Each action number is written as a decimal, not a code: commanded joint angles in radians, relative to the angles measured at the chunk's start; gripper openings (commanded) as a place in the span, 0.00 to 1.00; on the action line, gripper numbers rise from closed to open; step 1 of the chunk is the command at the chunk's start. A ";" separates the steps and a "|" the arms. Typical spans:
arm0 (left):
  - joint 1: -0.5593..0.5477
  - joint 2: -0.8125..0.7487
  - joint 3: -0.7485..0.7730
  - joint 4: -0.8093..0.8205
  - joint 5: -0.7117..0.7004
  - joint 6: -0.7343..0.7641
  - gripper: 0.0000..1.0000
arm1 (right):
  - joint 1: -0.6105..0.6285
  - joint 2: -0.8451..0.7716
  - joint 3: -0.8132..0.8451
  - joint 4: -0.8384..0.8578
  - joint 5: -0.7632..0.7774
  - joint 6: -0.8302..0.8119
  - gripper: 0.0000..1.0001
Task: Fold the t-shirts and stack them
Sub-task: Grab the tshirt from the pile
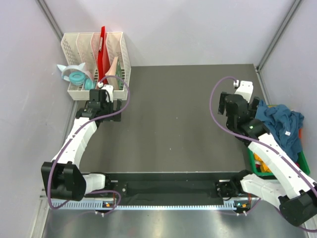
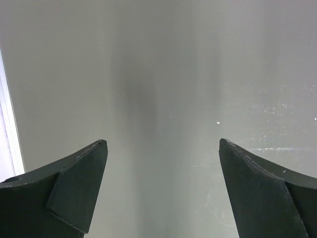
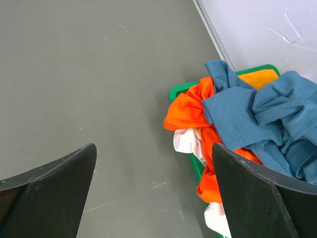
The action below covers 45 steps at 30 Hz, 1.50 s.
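- The teal-blue t-shirt (image 3: 257,111) lies crumpled on top of the heap in the green bin (image 3: 178,91), which stands at the right edge of the table (image 1: 173,124). Its folds spill over the bin's rim.
- Under it, an orange t-shirt (image 3: 185,111) bulges over the bin's corner, and a bit of white fabric (image 3: 184,141) hangs just below that. A yellow-orange patch shows at the bin's far side.
- Every shirt in view is in or draped over the bin.
- The right gripper (image 3: 153,148) hovers over bare dark table just beside the bin. Its jaws are spread wide with nothing between them.
- The left gripper (image 2: 162,144) is well apart from the bin, at the far left of the table. Its jaws are also wide and empty, and only a pale grey surface shows past them.
- A white slotted rack (image 1: 96,47) stands just beyond the left gripper at the far-left corner. It holds a red upright piece (image 1: 103,47) and teal rings (image 1: 77,78).
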 commanded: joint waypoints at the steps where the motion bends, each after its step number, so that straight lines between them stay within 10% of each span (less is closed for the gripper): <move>1: 0.005 -0.024 0.011 0.030 0.001 0.008 0.99 | -0.015 -0.026 -0.011 0.024 -0.003 0.013 1.00; 25: 0.005 -0.061 -0.025 -0.001 0.080 0.089 0.98 | -0.007 0.009 0.003 0.045 -0.076 -0.073 0.98; 32: -0.107 0.019 0.110 -0.055 0.090 0.115 0.98 | 0.208 0.250 0.183 0.039 -0.035 0.001 0.99; 45: -0.200 0.093 0.213 0.096 -0.137 0.149 0.98 | -0.249 0.115 0.156 -0.007 -0.101 -0.004 0.90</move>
